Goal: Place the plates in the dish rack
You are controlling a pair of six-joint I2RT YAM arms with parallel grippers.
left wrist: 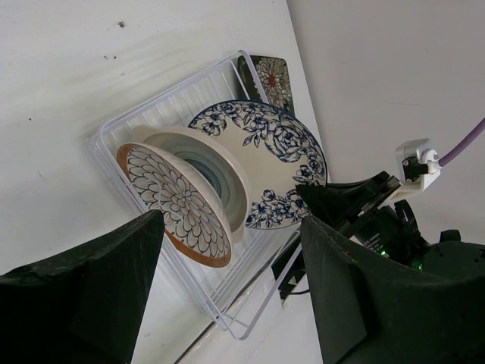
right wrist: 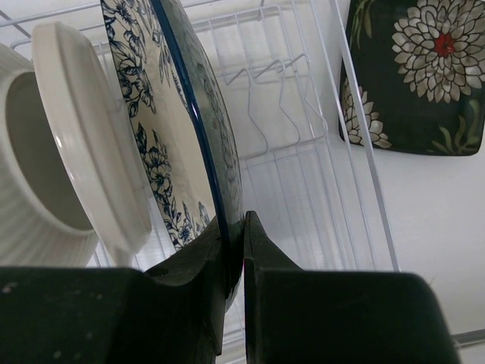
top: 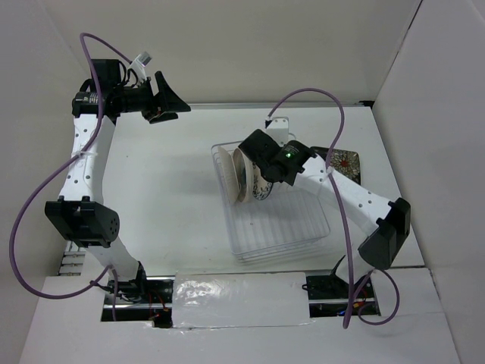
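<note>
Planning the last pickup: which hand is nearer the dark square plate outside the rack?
Right. The right hand is in the rack, clamped on the blue-flowered plate, just across the wire from the dark square plate. The left hand hangs at the table's far left corner.

The left arm (top: 87, 163) and right arm (top: 356, 199) are made of white links dotted with small holes, with pretty chunky black joint housings (top: 82, 221) in between. A thin purple cable (top: 30, 205) is strung along each. A tiny green LED (top: 288, 155) is lit near centre frame. Matte-black wedge fingers (left wrist: 83, 296) are seen along the bottom of both wrist views.
</note>
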